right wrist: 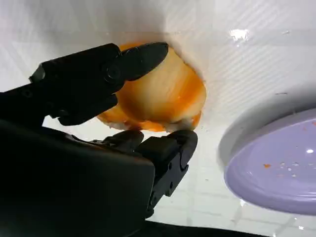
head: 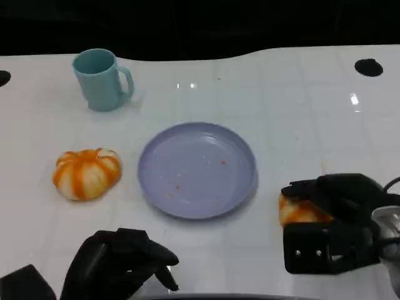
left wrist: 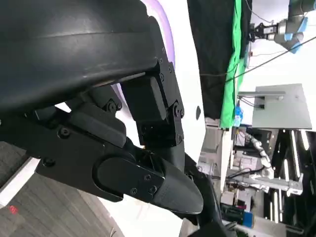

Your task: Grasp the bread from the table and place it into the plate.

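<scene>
Head view: right hand (head: 334,222) open around bread (head: 300,211) on the surface (head: 300,112), right of plate (head: 197,169); bread mostly hidden. Left hand (head: 122,262) curled, held nothing, partly cut off. Left wrist view: fingers (left wrist: 148,182) blocked nearly everything. Right wrist view: fingers (right wrist: 98,74) open around bread (right wrist: 168,94), plate edge (right wrist: 276,173) beside.

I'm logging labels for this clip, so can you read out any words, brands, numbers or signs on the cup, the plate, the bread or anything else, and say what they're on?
No readable text.
Cup: plain teal, no print.
Plate: plain lavender, just crumbs.
Both bread pieces: no label.
Right hand and left hand: black, no readable marking.
Background lab equipment: too small and blurred to read.
</scene>
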You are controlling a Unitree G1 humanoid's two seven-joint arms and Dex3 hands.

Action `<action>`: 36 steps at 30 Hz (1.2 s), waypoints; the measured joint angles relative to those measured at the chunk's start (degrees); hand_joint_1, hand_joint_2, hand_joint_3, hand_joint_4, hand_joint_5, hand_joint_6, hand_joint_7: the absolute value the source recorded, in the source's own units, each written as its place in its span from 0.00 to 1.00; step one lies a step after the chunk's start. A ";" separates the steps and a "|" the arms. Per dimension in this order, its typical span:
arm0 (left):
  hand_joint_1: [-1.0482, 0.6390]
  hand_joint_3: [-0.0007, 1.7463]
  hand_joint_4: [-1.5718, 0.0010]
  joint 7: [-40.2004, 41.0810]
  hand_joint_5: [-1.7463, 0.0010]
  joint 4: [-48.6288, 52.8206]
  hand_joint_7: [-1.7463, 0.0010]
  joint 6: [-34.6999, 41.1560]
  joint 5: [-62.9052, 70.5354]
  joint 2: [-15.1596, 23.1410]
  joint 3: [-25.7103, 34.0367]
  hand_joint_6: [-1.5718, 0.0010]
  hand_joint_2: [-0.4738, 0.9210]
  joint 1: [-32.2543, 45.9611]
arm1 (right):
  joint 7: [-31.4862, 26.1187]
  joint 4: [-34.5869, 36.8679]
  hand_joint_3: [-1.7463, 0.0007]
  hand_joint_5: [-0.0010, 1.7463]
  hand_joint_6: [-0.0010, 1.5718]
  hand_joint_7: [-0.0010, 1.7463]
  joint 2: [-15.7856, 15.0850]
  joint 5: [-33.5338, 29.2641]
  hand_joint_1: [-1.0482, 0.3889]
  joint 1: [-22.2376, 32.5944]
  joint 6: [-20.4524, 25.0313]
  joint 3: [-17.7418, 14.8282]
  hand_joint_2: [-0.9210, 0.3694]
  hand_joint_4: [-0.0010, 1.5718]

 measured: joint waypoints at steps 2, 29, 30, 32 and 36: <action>0.04 0.01 0.28 0.31 0.39 -0.25 0.79 0.00 0.07 -0.03 -0.05 0.13 1.00 0.11 | 0.27 2.43 0.99 0.11 0.39 0.02 0.45 0.32 0.48 -2.11 0.67 0.68 0.03 0.27; 0.05 0.01 0.30 0.48 0.39 -1.60 0.81 0.95 -0.02 0.02 -0.15 0.13 1.00 0.61 | -37.10 30.25 0.86 1.00 0.67 0.32 4.43 5.24 0.59 -9.66 -17.15 2.39 0.05 0.52; 0.05 0.01 0.30 0.48 0.39 -1.61 0.82 1.09 -0.02 0.02 -0.17 0.13 1.00 0.61 | -37.99 30.53 0.86 1.00 0.69 0.35 4.43 5.25 0.59 -9.74 -17.71 2.38 0.06 0.53; 0.05 0.01 0.30 0.48 0.39 -1.69 0.82 1.16 -0.02 0.02 -0.20 0.13 1.00 0.63 | -39.37 30.92 0.86 1.00 0.68 0.38 4.42 5.25 0.59 -9.82 -18.38 2.38 0.08 0.55; 0.05 0.01 0.30 0.48 0.39 -1.76 0.82 1.19 0.01 0.02 -0.24 0.13 1.00 0.63 | -41.18 30.56 0.64 1.00 0.57 0.68 4.43 5.82 0.61 -9.80 -20.26 2.14 0.23 0.58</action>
